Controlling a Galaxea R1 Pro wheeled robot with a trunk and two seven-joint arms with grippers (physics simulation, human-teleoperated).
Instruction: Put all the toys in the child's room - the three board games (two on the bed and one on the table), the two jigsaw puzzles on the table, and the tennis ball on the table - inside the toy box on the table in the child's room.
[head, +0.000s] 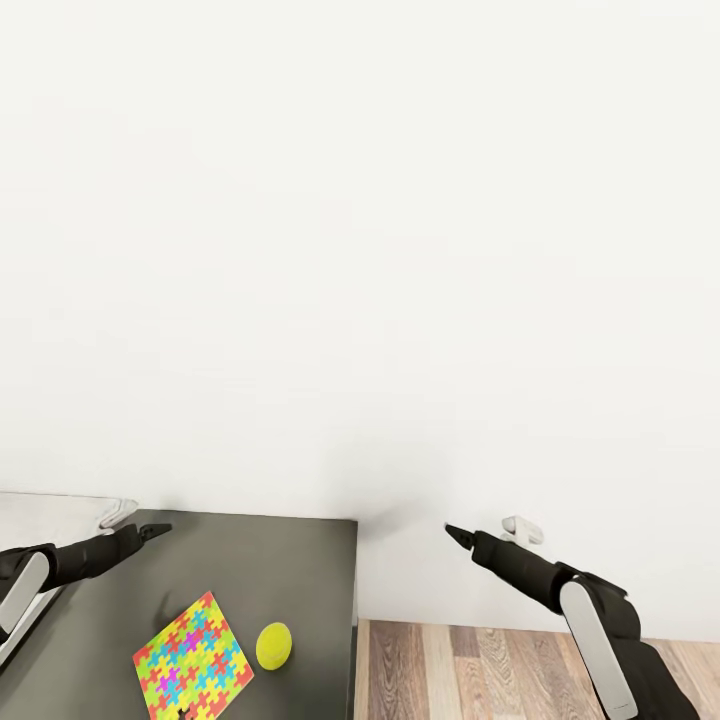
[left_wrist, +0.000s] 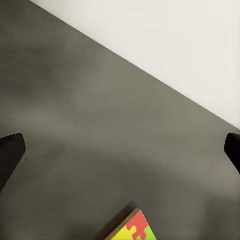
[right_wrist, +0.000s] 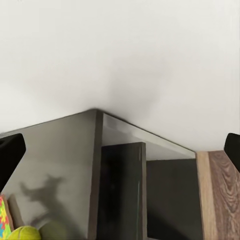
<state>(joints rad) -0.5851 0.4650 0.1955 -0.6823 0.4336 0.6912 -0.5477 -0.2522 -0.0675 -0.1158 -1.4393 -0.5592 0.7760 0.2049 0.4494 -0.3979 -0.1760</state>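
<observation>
Robot at the dark desk, a puzzle and a ball waiting near its left arm.

The jigsaw puzzle (head: 194, 657) lies flat on the dark table (head: 290, 560), turned cornerwise, one corner pointing toward the far wall, and the tennis ball (head: 274, 645) sits just beside it on the right, close to the table's right edge. The left gripper (head: 160, 528) hangs over the table's far left part, so both toys lie nearer to the robot and slightly right of it; its fingers stand wide apart and hold nothing. The right gripper (head: 452, 531) hovers off the table's right side over the wood floor (head: 520, 670), well apart from the toys; its fingers look spread and empty too, though the head view is poor there. The left arm is the nearer one.
</observation>
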